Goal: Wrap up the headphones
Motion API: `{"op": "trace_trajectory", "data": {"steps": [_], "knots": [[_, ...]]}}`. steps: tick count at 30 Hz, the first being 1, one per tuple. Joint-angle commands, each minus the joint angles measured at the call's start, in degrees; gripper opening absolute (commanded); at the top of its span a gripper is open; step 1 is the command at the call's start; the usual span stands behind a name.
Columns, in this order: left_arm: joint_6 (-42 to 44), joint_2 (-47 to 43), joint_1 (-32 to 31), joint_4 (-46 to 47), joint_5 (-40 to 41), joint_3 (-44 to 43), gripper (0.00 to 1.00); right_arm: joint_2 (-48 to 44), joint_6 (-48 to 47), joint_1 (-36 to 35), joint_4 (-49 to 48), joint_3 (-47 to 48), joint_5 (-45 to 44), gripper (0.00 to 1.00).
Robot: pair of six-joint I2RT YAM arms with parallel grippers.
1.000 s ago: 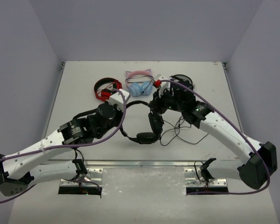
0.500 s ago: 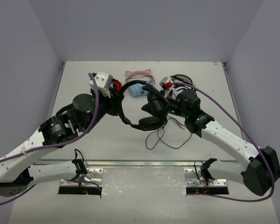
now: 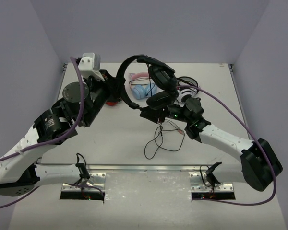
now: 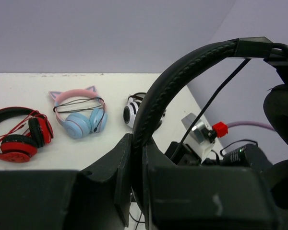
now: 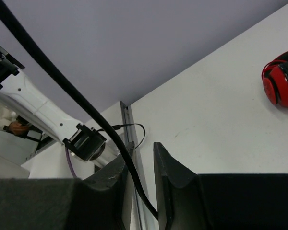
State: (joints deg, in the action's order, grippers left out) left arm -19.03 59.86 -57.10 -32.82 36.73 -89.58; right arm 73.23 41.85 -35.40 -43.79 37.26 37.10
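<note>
The black headphones [image 3: 159,76] hang in the air over the back of the table. My left gripper [image 3: 116,88] is shut on their padded headband [image 4: 182,76], which runs up between the jaws in the left wrist view. Both ear cups dangle at the right, just above my right gripper [image 3: 151,114]. The thin black cable [image 3: 156,141] drops from the cups to a loose loop on the table. In the right wrist view the cable [image 5: 62,81] passes loosely through the gap of the right gripper [image 5: 144,146], whose jaws stand slightly apart.
Red-and-black headphones [image 4: 19,136] lie at the back left. A pink-and-blue cat-ear pair [image 4: 81,117] sits in the middle back, and a white-and-black pair [image 4: 134,111] beside it. The table's metal front rail [image 5: 134,158] runs below the right gripper.
The left arm has lifted the headphones off the table and carried them up and back. The right gripper's jaws have parted and it has swung left under the ear cups.
</note>
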Motion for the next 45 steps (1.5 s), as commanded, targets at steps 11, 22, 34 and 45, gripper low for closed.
{"op": "trace_trajectory", "data": {"steps": [11,22,34,45], "knots": [[-8.99,9.64,0.32,-1.34,25.46,-13.32,0.0,-0.97,6.5,-5.38,-16.77,-8.32,0.61,0.19],[-17.7,22.24,16.41,-15.79,24.33,-22.5,0.0,-16.1,-8.0,-13.11,13.26,-4.31,-6.16,0.01],[-16.03,22.15,16.5,-17.69,24.64,-0.61,0.0,-10.77,-31.19,-15.4,68.31,35.27,-19.41,0.01],[2.5,5.21,14.39,0.29,-10.79,29.1,0.0,-7.32,-58.45,-15.31,76.05,45.71,-52.38,0.01]]}}
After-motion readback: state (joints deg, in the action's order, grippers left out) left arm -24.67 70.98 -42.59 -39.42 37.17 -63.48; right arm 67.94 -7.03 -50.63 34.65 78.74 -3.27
